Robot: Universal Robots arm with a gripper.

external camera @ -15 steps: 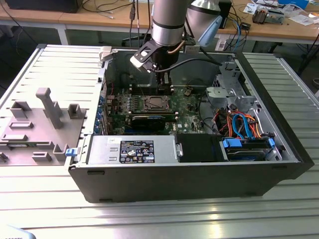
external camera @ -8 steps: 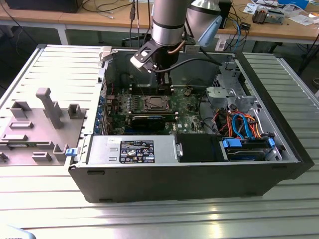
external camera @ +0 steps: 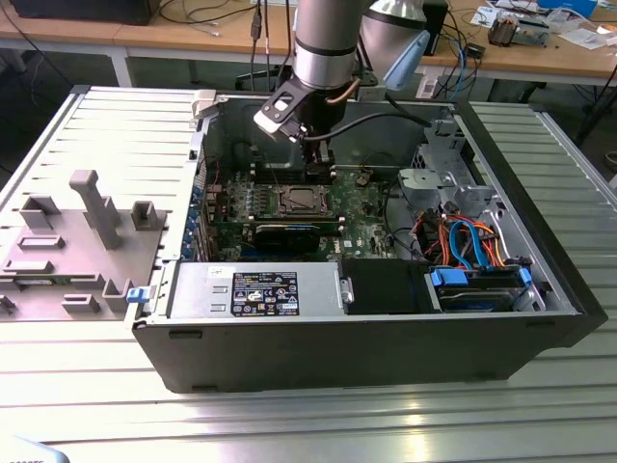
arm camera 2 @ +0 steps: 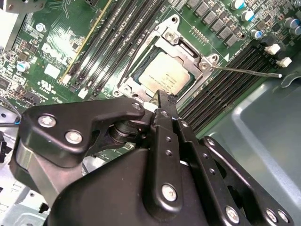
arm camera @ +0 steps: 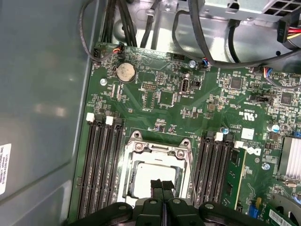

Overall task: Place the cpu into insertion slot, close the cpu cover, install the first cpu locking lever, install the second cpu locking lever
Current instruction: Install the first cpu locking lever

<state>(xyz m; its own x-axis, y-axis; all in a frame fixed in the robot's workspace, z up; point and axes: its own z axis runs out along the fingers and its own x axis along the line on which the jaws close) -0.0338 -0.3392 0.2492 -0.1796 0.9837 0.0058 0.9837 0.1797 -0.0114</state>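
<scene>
the gripper (arm camera: 162,183), fingers pressed together, is in the air above the cpu (arm camera 2: 164,75), which sits in the insertion slot (arm camera 2: 127,85) beneath the flat cpu cover (arm camera 2: 183,47).

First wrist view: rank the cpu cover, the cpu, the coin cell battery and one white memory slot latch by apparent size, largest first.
1. cpu cover
2. cpu, partly hidden by the gripper
3. coin cell battery
4. white memory slot latch
</scene>
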